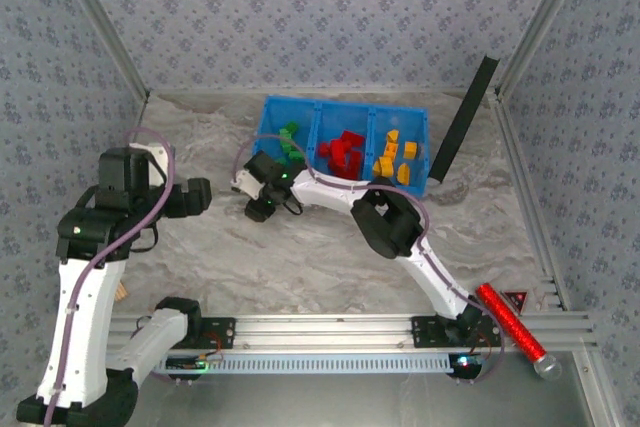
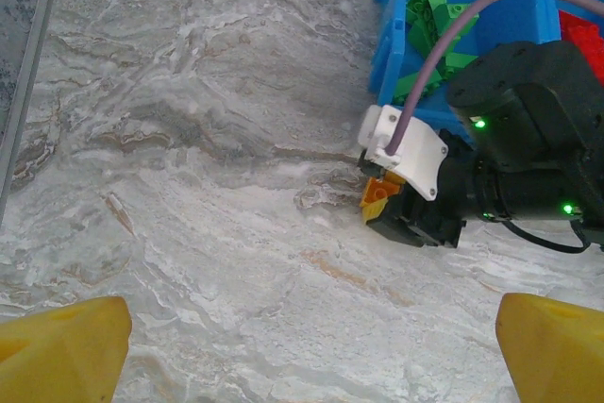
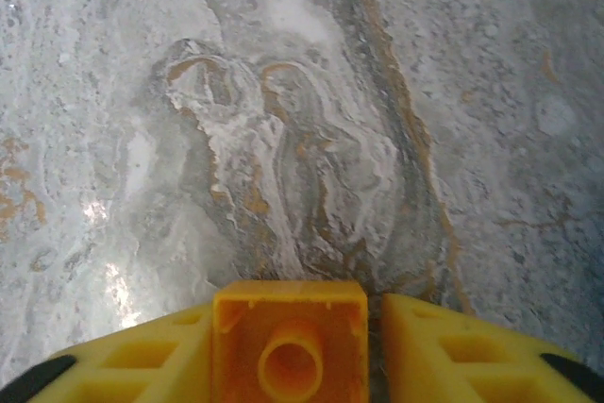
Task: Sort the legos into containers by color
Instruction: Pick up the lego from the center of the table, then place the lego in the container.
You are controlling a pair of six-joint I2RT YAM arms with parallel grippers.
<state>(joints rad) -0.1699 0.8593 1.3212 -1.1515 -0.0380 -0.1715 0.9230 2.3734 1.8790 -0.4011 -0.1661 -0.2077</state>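
The right jaws are closing around an orange-yellow lego (image 3: 289, 342) over the bench (image 3: 283, 92) beside the tray's (image 1: 345, 104) near left corner; the left jaws hang released.

Looks like a robotics lab test cell, definitely not anybody's home. You've got a marble-look table (image 1: 300, 267) boxed in by wallpapered panels (image 1: 320, 17) on aluminium posts (image 1: 100, 22). Two robot arms (image 1: 80, 287) are bolted to an extrusion rail (image 1: 330, 327) along the front edge.
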